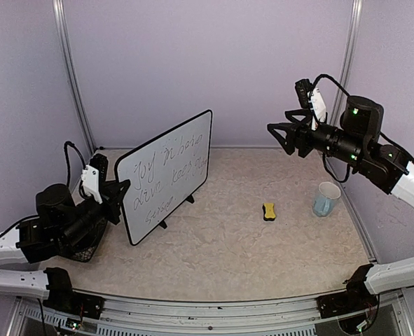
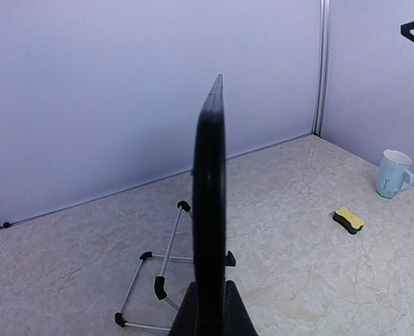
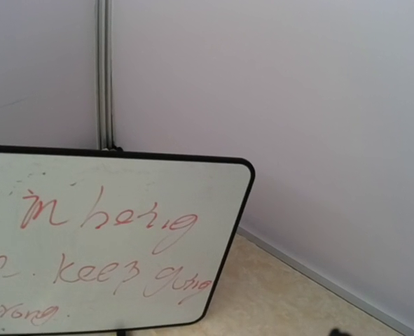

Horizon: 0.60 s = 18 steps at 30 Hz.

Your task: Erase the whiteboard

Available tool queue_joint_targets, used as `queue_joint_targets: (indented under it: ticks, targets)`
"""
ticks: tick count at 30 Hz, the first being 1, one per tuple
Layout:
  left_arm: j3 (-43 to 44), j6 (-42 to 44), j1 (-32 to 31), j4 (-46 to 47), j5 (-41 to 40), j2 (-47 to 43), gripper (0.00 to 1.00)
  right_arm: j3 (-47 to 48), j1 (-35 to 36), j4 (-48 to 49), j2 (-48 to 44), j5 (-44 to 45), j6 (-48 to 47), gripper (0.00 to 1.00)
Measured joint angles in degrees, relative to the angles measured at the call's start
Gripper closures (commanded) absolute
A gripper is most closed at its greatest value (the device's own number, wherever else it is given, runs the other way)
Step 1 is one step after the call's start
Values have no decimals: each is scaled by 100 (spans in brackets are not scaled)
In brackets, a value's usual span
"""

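A yellow sponge eraser point(image 1: 270, 211) lies flat on the beige marbled bench point(image 1: 221, 259), right of centre in the top view. A pale blue mug point(image 1: 326, 199) stands upright just to its right, near it but not touching. Lavender walls point(image 1: 207, 63) close in the bench, with metal posts point(image 1: 348, 49) at the upper corners.

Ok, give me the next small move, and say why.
Probably keep the open, empty right gripper still and move the whiteboard's near edge a little further left and to the front: red handwriting covers the black-framed white whiteboard, which the left gripper clamps by its edge.
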Motion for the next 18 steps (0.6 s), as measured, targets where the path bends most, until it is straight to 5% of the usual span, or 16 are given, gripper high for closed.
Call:
queue_joint_targets:
  ticks: [18]
  targets:
    - [-817, -254, -129, 632, -387, -457, 100, 0, 0, 0, 0, -15, 0, 26]
